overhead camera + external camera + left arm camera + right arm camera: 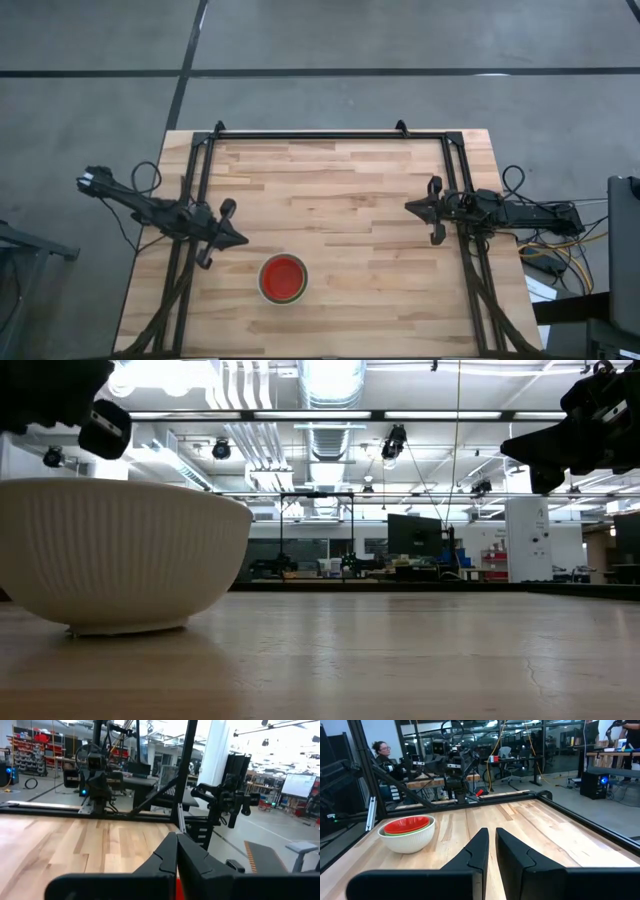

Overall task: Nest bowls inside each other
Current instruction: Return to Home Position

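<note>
The bowls stand nested in one stack (283,278) near the table's front edge, a little left of centre. The outer one is a ribbed white bowl (407,837) resting on its foot (125,626); inside it show a green rim and a red bowl (406,824) on top. My left gripper (240,240) hovers level just left of and behind the stack, fingers shut (176,851) on nothing. My right gripper (410,207) waits at the table's right side, pointing level toward the left, a narrow gap between its fingers (491,840).
A black frame (330,133) runs along the far edge and down both sides of the wooden table (360,190). A person (382,752) sits at a desk in the room beyond the table's left side.
</note>
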You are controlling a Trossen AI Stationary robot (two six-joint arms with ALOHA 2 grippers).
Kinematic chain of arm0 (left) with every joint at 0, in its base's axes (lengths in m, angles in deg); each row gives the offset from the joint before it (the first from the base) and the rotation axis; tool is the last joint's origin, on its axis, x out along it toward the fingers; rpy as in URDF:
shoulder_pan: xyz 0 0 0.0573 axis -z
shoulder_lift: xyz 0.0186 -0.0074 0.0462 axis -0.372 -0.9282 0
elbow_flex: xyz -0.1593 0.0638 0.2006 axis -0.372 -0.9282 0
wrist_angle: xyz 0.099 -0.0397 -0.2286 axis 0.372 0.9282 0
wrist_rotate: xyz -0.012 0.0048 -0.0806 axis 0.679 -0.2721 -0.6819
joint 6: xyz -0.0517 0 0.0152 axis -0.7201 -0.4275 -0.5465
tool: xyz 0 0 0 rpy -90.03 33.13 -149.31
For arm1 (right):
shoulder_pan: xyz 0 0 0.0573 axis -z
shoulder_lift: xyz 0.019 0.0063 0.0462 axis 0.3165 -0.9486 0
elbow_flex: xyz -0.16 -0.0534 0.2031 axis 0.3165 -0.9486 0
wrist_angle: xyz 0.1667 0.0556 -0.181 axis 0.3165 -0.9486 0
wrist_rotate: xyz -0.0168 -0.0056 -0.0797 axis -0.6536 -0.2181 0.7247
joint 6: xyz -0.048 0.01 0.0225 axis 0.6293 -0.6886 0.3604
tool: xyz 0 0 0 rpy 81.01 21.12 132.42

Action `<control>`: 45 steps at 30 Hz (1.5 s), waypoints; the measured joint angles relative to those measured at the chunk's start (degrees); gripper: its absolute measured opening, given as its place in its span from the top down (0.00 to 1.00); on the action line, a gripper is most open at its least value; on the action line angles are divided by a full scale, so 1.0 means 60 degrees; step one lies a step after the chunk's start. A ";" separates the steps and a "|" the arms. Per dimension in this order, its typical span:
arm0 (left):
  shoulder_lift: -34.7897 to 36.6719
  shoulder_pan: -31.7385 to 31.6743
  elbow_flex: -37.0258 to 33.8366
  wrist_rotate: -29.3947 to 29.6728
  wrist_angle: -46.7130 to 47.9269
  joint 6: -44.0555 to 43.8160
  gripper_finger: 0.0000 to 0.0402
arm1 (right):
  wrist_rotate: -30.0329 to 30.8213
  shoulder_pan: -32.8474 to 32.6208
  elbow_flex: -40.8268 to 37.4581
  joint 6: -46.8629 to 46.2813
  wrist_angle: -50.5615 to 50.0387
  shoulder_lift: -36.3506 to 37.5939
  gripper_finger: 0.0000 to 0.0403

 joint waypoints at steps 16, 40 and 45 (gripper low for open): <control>-0.0004 -0.0001 -0.0724 0.0383 -0.0430 -0.0543 0.97 | -0.0003 -0.0001 0.0000 0.0008 0.0000 0.0000 0.92; -0.0004 0.0000 -0.0732 0.0401 0.1204 -0.0181 0.97 | 0.0000 -0.0001 0.0000 0.0004 0.0000 -0.0004 0.92; -0.0004 0.0000 -0.0724 0.0401 0.1204 -0.0187 0.97 | -0.0001 0.0000 0.0000 0.0006 0.0000 -0.0004 0.92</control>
